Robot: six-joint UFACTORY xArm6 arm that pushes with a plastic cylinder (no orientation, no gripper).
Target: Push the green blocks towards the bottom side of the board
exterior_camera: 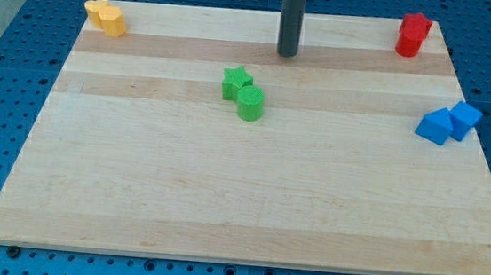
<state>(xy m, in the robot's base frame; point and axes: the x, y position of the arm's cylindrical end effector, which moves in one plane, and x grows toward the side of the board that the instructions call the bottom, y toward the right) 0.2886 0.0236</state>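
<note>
Two green blocks sit together a little above the board's middle: a green star (234, 81) and, touching it at its lower right, a green cylinder (250, 103). My tip (287, 54) is the lower end of a dark upright rod near the view's top centre. It stands above and to the right of the green blocks, apart from them by a clear gap.
Two yellow blocks (105, 17) lie at the top left corner. Two red blocks (411, 34) stand at the top right corner. Two blue blocks (448, 122) lie at the right edge. The wooden board (249, 200) rests on a blue perforated table.
</note>
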